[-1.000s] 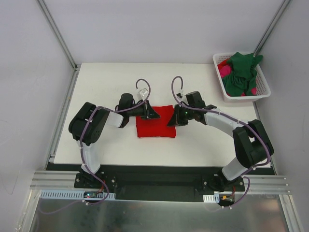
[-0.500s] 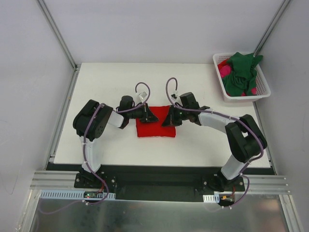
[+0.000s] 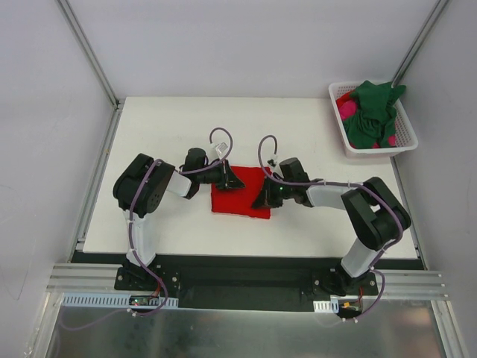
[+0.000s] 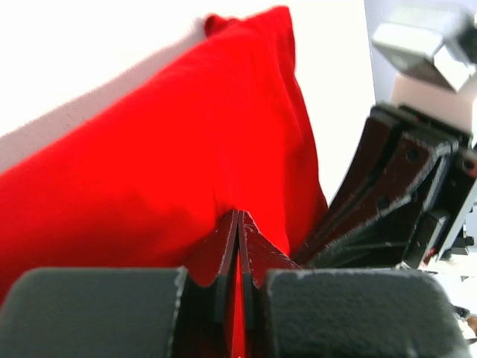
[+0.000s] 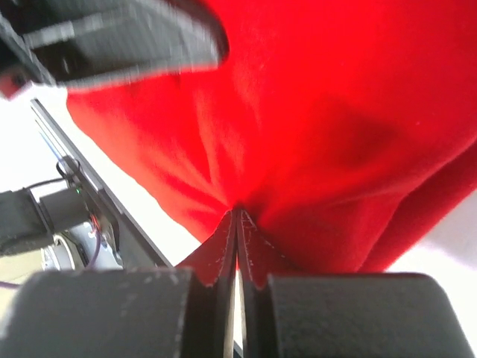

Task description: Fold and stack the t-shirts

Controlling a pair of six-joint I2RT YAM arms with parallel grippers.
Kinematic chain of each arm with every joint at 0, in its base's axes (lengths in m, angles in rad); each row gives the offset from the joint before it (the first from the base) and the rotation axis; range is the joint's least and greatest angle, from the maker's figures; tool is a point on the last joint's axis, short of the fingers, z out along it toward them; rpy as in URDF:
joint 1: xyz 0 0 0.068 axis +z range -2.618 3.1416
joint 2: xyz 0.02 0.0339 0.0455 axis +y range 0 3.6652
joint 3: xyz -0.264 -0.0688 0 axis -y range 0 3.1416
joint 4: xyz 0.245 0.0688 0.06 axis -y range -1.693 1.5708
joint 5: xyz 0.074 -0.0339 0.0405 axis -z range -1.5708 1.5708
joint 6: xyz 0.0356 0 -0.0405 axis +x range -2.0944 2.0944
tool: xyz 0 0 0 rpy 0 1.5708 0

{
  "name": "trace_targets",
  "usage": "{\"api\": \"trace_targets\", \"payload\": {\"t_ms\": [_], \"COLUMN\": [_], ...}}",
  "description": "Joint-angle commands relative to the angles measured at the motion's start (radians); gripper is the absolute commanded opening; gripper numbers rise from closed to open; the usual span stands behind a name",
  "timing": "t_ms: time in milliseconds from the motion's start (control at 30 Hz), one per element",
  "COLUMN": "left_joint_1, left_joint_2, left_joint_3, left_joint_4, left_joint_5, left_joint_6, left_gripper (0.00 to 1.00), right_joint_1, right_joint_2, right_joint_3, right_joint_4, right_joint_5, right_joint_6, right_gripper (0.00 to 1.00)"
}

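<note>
The bright red t-shirt [image 3: 240, 205] lies folded into a rectangle on the white table. My left gripper [image 3: 238, 182] is shut, its tips resting on the shirt's upper left part. The left wrist view has those tips [image 4: 238, 216] pressed into the red cloth [image 4: 149, 149]. My right gripper [image 3: 259, 201] is shut too, on the shirt's right side. In the right wrist view, creases in the red cloth [image 5: 335, 89] fan out from its tips [image 5: 237, 212]. A dark green t-shirt [image 3: 373, 112] and a magenta-pink one [image 3: 347, 110] are heaped in the basket.
The white slotted basket [image 3: 373, 151] stands at the table's far right corner. Both arms reach in from the near edge and nearly meet over the shirt. White walls and metal frame posts enclose the table.
My right gripper slid toward the near edge along the shirt's right side, and the shirt's near right corner shifted that way with it. My left gripper barely moved.
</note>
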Motion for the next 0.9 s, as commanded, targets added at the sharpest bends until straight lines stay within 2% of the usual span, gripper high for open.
{"api": "trace_targets", "payload": {"t_ms": [0, 500, 667, 867], "left_joint_1": [0.023, 0.028, 0.028, 0.028], "left_joint_2": [0.016, -0.001, -0.041, -0.114], "left_joint_3": [0.014, 0.008, 0.011, 0.017], "left_joint_4": [0.003, -0.009, -0.017, -0.029], "left_joint_5": [0.005, 0.0, 0.006, 0.017], "left_joint_6": [0.048, 0.052, 0.049, 0.04], "left_gripper": [0.0, 0.0, 0.0, 0.0], "right_joint_1": [0.037, 0.06, 0.062, 0.062], "right_joint_2": [-0.076, -0.212, -0.323, -0.343], "right_joint_3": [-0.082, -0.096, -0.005, 0.143], "right_joint_4": [-0.085, -0.293, -0.41, -0.462], "right_joint_5": [0.029, 0.127, 0.167, 0.177], "right_joint_6": [0.0, -0.069, -0.1, -0.138], "right_gripper": [0.01, 0.01, 0.01, 0.01]}}
